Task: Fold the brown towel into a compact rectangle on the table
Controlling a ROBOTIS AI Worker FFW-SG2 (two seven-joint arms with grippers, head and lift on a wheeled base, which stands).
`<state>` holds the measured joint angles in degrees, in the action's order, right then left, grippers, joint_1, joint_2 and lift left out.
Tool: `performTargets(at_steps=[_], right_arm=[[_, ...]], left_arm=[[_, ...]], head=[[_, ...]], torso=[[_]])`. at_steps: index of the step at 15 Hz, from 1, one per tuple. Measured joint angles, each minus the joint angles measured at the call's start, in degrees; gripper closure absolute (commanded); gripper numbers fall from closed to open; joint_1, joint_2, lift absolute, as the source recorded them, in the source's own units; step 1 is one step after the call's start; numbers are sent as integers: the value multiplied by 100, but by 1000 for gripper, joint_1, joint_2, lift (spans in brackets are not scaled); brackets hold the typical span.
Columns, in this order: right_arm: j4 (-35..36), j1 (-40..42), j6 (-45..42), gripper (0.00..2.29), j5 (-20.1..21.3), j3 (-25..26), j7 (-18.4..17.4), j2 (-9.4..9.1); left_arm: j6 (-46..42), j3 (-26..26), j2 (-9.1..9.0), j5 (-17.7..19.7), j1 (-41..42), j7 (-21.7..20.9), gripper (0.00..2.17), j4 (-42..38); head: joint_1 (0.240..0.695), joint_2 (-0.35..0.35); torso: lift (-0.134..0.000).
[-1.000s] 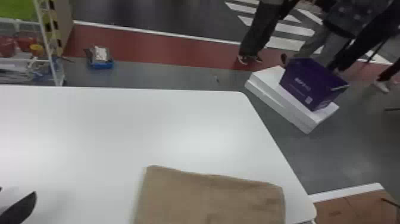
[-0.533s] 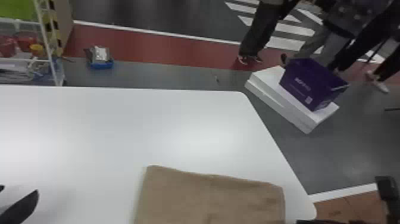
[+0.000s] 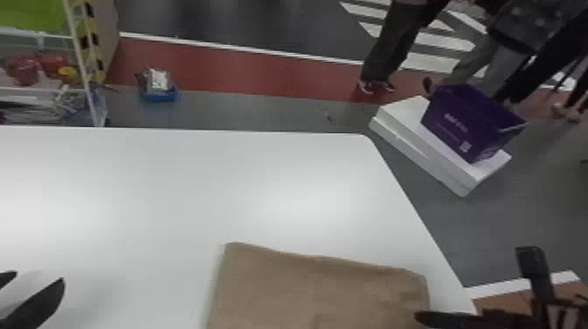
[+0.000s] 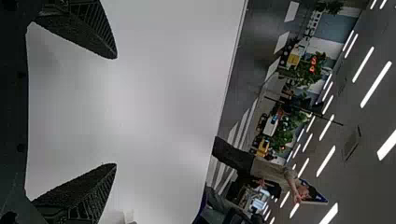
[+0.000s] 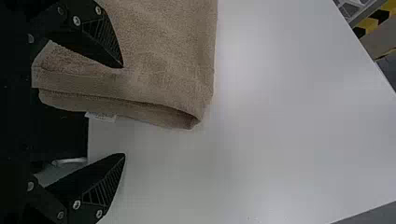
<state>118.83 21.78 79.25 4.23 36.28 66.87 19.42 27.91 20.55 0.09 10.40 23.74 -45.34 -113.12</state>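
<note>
The right gripper has its fingers spread, one over the brown towel, the other beyond its layered edge; whether that first finger touches the cloth is hard to judge. The left gripper, fingers also wide apart, is above the white table, well left of the towel, which lies folded near the table's right edge. Past the table, a purple box sits on white slabs
</note>
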Motion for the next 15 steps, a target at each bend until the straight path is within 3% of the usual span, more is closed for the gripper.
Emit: performTargets(at_steps=[9,13,15], right_arm=[[-23,-68,4,434,3,-283,-25,-78],[25,-173,43,778,44,-437,-42,-153],[30,-244,3,1217,114,-566,-133,-174]], left_arm=[[-49,39,0,32,96,-18,53,-61],[-53,48,0,33,116,-19,53,-70],[-54,59,0,33,125,-19,53,-70]], head=[[695,-259],[695,-233],[695,-218]], torso=[[-134],[-134],[-134]])
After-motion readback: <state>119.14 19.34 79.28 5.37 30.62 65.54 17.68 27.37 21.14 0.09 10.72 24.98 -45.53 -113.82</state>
